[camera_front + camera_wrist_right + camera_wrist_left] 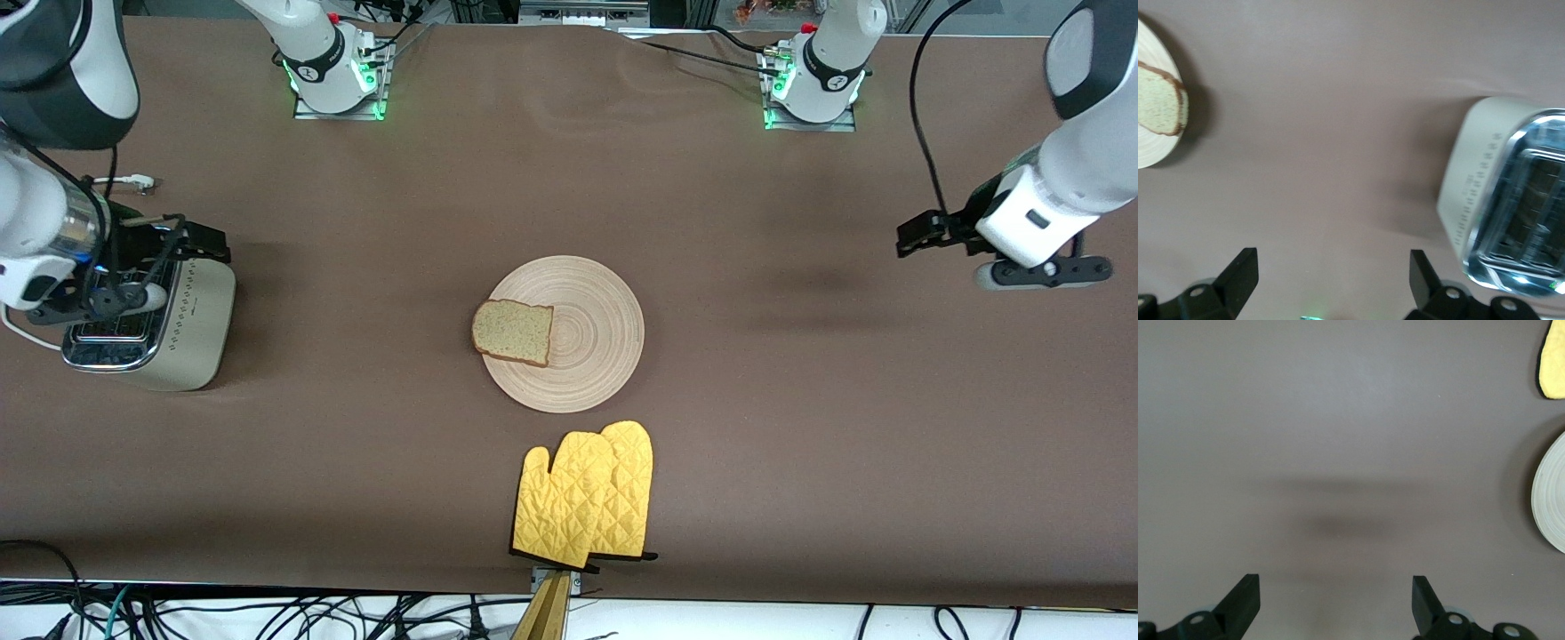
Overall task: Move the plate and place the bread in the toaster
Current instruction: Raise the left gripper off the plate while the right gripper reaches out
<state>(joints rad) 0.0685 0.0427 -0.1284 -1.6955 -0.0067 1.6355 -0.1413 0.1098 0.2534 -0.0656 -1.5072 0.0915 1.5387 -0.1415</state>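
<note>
one slice of bread is laid on the plate at mid-table, overhanging its rim toward the right arm's end; the toaster is stood at that end, under the right gripper, fingers released; the left gripper, fingers released, is held over bare table; yellow oven mitts are laid nearer the camera.

One plate, one bread slice, one toaster, two yellow oven mitts, two grippers.
</note>
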